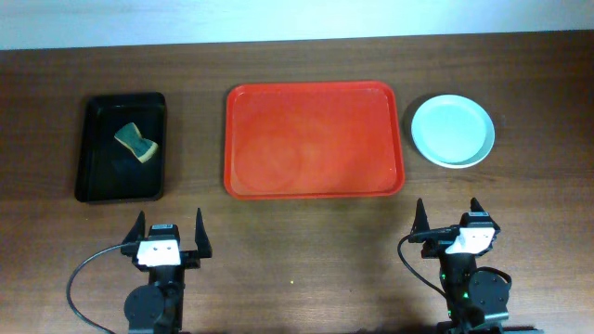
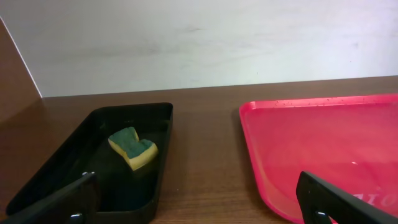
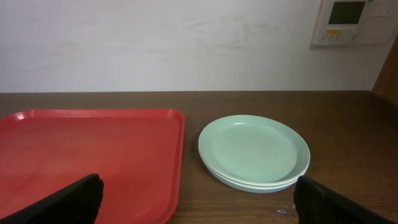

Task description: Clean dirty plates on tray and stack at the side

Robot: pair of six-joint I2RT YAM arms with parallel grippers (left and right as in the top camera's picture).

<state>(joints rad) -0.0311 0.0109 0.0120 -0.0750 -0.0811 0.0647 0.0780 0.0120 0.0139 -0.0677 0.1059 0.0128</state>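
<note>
Mint-green plates (image 1: 453, 131) stacked just right of the red-orange tray (image 1: 316, 139), a strip of table (image 1: 306, 241) between their rims. Sponge (image 1: 136, 142) in the black tray (image 1: 97, 176) at left. Left gripper (image 1: 170, 221) and right gripper (image 1: 447, 209) spread wide, near the front edge, apart from both trays

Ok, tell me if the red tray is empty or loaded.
Empty: the tray shows only bare red surface; the plates sit stacked beside it.

Lit brightly and evenly from overhead | showed soft sheen across tray (image 1: 316, 139) in overhead view | cast thin soft shadow under plates (image 3: 254, 149) in right wrist view | left black tray (image 2: 163, 155) interior dark, detail lost | washed wall (image 3: 155, 43) pale | kept mid-field sharp
</note>
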